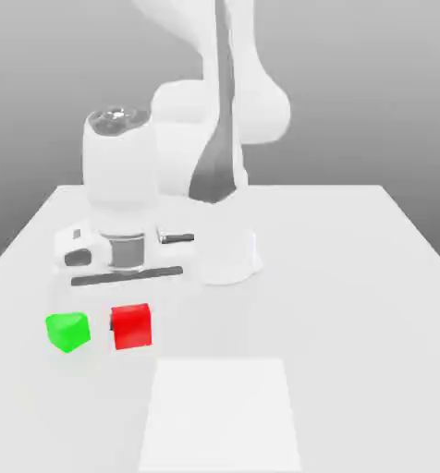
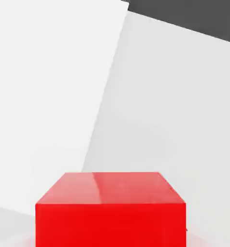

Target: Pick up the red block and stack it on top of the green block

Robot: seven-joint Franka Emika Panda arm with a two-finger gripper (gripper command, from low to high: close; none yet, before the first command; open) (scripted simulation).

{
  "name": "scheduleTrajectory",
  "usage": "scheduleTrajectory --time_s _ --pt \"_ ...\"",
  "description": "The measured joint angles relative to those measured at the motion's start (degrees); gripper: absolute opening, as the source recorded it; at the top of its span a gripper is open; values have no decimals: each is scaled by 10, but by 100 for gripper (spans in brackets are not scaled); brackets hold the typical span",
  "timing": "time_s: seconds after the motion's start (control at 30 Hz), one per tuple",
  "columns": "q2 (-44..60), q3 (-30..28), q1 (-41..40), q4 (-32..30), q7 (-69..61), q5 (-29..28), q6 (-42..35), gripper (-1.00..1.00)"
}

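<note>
White tabletop (image 1: 353,277) under a grey backdrop carries both cubes in its left part; the red block (image 1: 131,326) sits on the table just beside the green block (image 1: 67,331), which lies toward the exterior view's left, apart from it; a paler white square patch (image 1: 221,416) lies nearer; the Panda arm's hand (image 1: 122,254) hangs just behind the blocks.

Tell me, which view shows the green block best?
The exterior view: the green block sits whole on the table, beside the red block, toward that view's left. The hand view shows the red block instead.
</note>
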Motion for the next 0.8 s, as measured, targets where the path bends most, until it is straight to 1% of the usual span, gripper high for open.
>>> scheduleTrajectory --time_s 0.2,0.43,0.5,0.6,0.7,0.8 --pt "-30 -46 -61 -11 34 -12 -15 -100" --pt "-60 -99 -128 -26 58 -6 -30 -100" --pt "-52 -113 -124 -27 43 21 -24 -100" --pt "-22 -129 -96 -25 0 85 -5 -100" --pt "11 -135 -75 -22 -45 149 16 -100" --pt "42 -137 -58 -20 -81 200 38 -100"
